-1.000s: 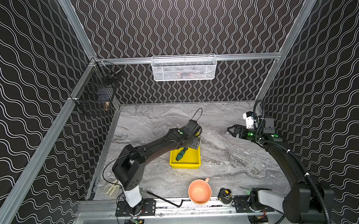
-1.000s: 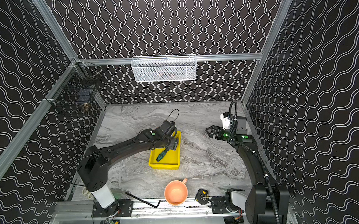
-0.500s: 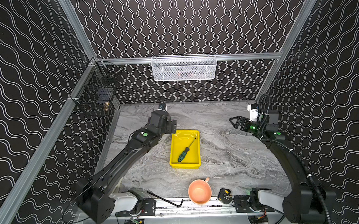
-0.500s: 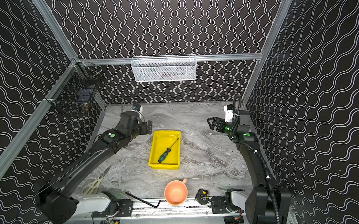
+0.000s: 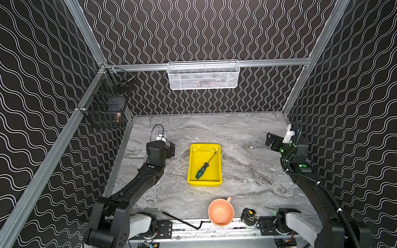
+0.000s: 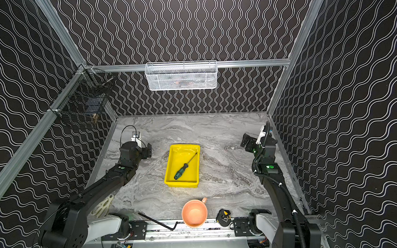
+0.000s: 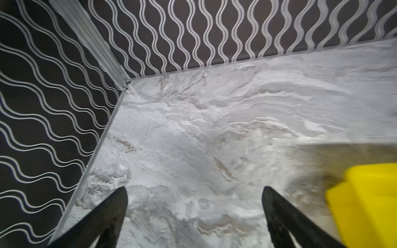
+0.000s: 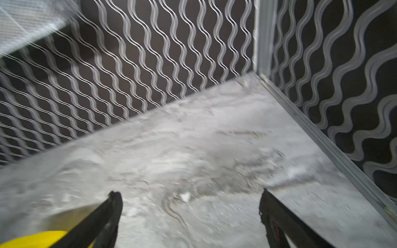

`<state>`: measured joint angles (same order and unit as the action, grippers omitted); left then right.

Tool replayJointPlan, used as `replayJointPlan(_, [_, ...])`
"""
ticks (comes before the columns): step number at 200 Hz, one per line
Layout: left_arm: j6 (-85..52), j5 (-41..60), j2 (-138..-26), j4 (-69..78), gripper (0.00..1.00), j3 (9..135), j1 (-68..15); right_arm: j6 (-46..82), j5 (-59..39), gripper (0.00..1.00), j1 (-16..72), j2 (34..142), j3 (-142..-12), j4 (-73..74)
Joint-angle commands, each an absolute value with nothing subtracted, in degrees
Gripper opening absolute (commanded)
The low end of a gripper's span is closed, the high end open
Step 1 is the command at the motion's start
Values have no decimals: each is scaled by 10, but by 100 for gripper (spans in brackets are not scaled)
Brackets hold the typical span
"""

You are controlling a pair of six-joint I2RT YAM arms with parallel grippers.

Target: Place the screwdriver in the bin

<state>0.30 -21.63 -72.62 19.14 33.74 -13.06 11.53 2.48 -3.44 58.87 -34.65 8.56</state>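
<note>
The screwdriver, teal-green and black handle with a thin metal shaft, lies diagonally inside the yellow bin at mid-table in both top views. My left gripper hangs to the left of the bin, apart from it, open and empty; the bin's corner shows beside it in the left wrist view. Over at the right wall my right gripper is open and empty, with a yellow edge of the bin low in its wrist view.
An orange mug, a small black and yellow object and a black hex key lie near the front rail. Pale scissors lie under the left arm. A white mesh basket and a black wire basket hang on the walls.
My left gripper let go of the screwdriver in the bin, opened wide and drew back left. The right gripper retreated toward the right wall.
</note>
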Motion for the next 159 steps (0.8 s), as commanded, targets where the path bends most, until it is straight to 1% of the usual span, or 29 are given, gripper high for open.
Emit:
replayJointPlan(1, [8,-182,-747,318,99,299,-99,46,55,99,-34,599,-306,207])
replayJointPlan(21, [11,-158,-781,386,99,265,-71,15,40,99,-34,637,-279,248])
replayJointPlan(37, [12,-141,-807,406,99,256,-52,3,25,99,-34,669,-254,305])
replayJointPlan(56, [8,-100,-834,425,99,249,-32,13,32,99,-34,695,-220,380])
replayJointPlan(81, [-5,-69,-895,531,99,216,-10,16,42,99,-34,731,-188,478])
replayJointPlan(106, [3,-45,-898,518,99,225,-9,23,55,99,-34,774,-173,552])
replayJointPlan(123, [14,-17,-921,533,99,224,-9,22,53,99,-34,800,-176,559])
replayJointPlan(136, [18,-25,-942,586,99,211,-11,17,46,99,-34,824,-168,597])
replayJointPlan(159, [13,-33,-944,593,99,206,-12,14,43,99,-34,862,-144,674])
